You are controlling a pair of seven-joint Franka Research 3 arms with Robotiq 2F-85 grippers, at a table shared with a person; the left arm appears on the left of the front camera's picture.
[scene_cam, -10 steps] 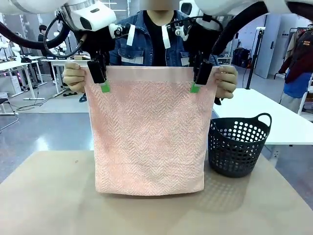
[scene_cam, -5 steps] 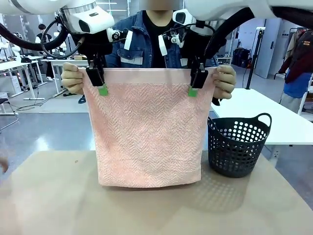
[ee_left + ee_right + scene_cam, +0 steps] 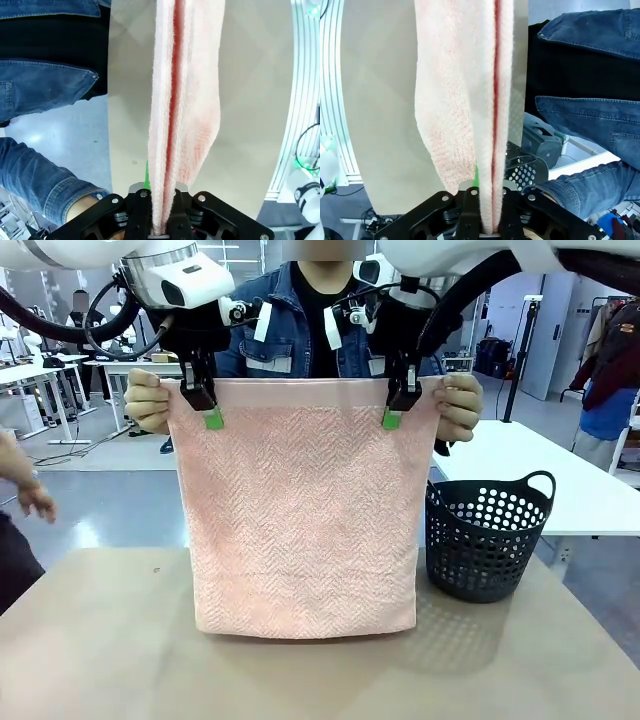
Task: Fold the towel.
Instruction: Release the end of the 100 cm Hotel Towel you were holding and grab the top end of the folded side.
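Front view: the towel (image 3: pixel 305 520) hangs upright as a flat, near-square sheet above the table (image 3: pixel 100 640). It is pale salmon terry with a herringbone weave and a plain band along the top. The left gripper (image 3: pixel 205 410) and right gripper (image 3: pixel 395 405) each pinch the top hem, with green pads visible against the cloth. A person's hand (image 3: pixel 150 400) grips one top corner and the other hand (image 3: pixel 462 405) grips the opposite corner. The towel hides the person's lower torso. Whether its lower edge touches the tan tabletop cannot be resolved. A dark perforated plastic basket (image 3: pixel 485 540) stands beside it, its near side partly covered.

Left wrist view: the left gripper (image 3: pixel 159 220) has its jaws pressed onto the towel (image 3: pixel 185 100), seen edge-on as fuzzy layers. The fingertips are buried in pile. A denim sleeve (image 3: pixel 40 175) is cut off by the frame.

Right wrist view: the right gripper (image 3: pixel 487 220) is clamped on the towel (image 3: pixel 465 100) likewise. The basket (image 3: pixel 522 172) is partly hidden.
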